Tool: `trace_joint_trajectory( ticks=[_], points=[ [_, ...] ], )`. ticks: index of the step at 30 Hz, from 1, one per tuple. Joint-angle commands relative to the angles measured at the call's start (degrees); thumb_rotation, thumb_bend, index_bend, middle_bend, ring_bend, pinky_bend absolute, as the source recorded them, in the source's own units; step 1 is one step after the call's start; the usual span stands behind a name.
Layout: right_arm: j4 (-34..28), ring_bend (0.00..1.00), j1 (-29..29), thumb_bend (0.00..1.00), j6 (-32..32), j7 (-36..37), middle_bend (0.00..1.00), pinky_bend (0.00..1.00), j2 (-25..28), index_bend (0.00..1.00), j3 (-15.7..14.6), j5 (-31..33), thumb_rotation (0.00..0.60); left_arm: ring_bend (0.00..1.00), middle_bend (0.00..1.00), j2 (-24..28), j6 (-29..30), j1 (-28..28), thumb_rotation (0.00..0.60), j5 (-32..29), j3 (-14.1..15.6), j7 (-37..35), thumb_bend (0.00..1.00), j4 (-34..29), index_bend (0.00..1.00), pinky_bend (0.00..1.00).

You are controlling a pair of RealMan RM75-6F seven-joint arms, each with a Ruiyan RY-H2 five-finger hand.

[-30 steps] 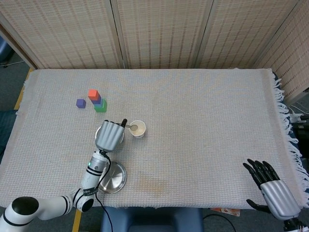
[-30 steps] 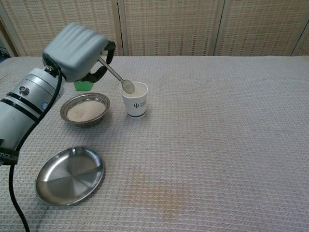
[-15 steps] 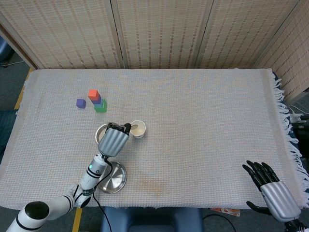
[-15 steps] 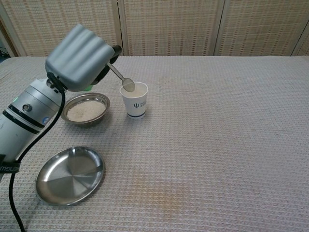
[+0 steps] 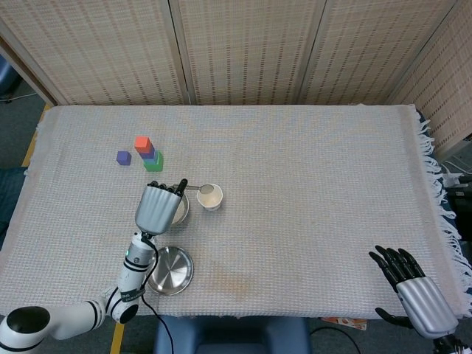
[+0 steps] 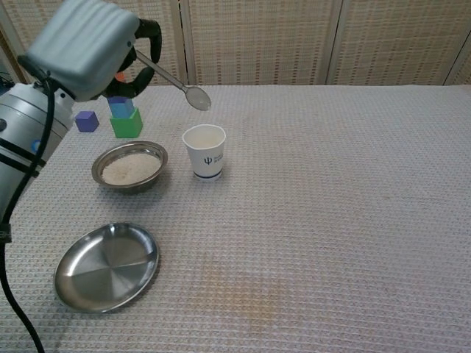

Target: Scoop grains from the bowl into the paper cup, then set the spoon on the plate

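My left hand (image 6: 88, 48) (image 5: 157, 207) holds a metal spoon (image 6: 176, 83) by its handle, raised well above the table. The spoon's bowl (image 5: 200, 189) hovers over the white paper cup (image 6: 205, 151) (image 5: 210, 197) without touching it. The steel bowl of grains (image 6: 130, 166) sits just left of the cup; in the head view my hand covers most of that bowl (image 5: 179, 211). The empty steel plate (image 6: 107, 266) (image 5: 172, 271) lies nearer the front edge. My right hand (image 5: 414, 289) hovers at the front right corner, fingers apart, holding nothing.
Coloured blocks stand behind the bowl: a purple cube (image 6: 87, 121) (image 5: 123, 157) and a green block (image 6: 126, 123) (image 5: 154, 162) with blue and red ones stacked on it. A woven cloth (image 6: 331, 220) covers the table. Fringe (image 5: 442, 199) hangs at the right edge.
My left hand has lifted, raising the spoon from the cup's rim to well above it. The right hand has stayed put.
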Motion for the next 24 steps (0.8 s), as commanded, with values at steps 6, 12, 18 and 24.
trace_joint_trajectory(
  ticks=[6,12,18,24],
  points=[
    [-0.2,0.00,0.1,0.04,-0.3,-0.4,0.00,0.00,-0.1,0.00,-0.1,-0.1,0.600,1.00,1.00,18.0,-10.2,8.6,0.600,-14.5,-3.2,-9.3,0.52,-31.9,1.00,1.00],
    [-0.4,0.00,0.1,0.04,-0.8,-1.3,0.00,0.00,-0.5,0.00,-0.3,-0.5,0.600,1.00,1.00,25.2,-18.3,12.2,0.600,-19.6,1.2,-15.5,0.52,-43.3,1.00,1.00],
    [-0.8,0.00,0.0,0.04,-1.1,-2.1,0.00,0.00,-0.8,0.00,-0.7,-1.0,0.600,1.00,1.00,25.4,-19.8,15.3,0.600,-15.0,6.7,-19.1,0.52,-44.7,1.00,1.00],
    [-0.8,0.00,0.1,0.04,-1.5,-2.2,0.00,0.00,-0.9,0.00,-0.9,-1.3,0.600,1.00,1.00,22.9,-19.3,18.5,0.600,-11.6,11.2,-19.8,0.52,-39.2,1.00,1.00]
  ],
)
